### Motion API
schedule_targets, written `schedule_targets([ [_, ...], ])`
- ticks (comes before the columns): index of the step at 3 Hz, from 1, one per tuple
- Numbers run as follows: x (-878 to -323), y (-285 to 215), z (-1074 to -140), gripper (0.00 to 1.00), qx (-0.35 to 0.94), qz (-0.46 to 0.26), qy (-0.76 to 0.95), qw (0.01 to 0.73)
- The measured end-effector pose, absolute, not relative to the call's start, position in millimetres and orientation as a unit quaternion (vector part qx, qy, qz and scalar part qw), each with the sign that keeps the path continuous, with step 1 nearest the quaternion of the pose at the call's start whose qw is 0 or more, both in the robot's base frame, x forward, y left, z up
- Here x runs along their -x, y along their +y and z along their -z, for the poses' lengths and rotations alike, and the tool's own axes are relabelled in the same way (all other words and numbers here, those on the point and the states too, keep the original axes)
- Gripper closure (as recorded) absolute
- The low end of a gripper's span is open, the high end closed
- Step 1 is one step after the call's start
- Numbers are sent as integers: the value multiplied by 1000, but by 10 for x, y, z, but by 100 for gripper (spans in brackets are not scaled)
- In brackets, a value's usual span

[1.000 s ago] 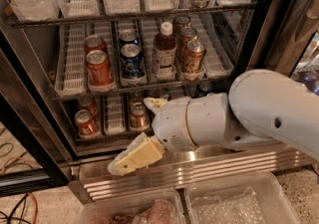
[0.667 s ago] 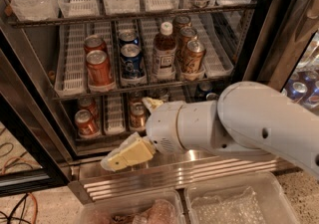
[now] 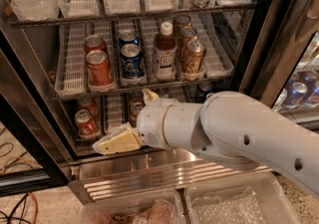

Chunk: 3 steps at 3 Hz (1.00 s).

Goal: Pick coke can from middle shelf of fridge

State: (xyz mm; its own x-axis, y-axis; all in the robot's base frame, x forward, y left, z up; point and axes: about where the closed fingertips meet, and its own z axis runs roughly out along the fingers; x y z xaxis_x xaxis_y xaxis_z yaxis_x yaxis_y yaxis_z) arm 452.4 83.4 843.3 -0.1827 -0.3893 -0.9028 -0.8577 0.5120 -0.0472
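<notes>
Claw [image 3: 122, 119] spread wide, empty, below middle shelf [image 3: 75, 58]; coke can [image 3: 99, 70] untouched

The coke can [image 3: 98, 70] — red, with a silver top — stands upright at the front of a left lane of the middle shelf [image 3: 70, 90] in the fridge [image 3: 253, 39]. The gripper [image 3: 121, 119], fingers apart, hangs at its 5 o'clock — not touching.

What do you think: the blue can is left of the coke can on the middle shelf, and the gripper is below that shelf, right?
Wrong side: the camera view shows the blue can right of the coke can on the middle shelf. The gripper is below that shelf, open.
</notes>
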Motion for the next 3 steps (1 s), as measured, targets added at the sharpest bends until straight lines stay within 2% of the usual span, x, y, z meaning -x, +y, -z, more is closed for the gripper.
schedule_targets([
  [3, -4760, 1132, -8382, 0, 425, -247, 715, 497],
])
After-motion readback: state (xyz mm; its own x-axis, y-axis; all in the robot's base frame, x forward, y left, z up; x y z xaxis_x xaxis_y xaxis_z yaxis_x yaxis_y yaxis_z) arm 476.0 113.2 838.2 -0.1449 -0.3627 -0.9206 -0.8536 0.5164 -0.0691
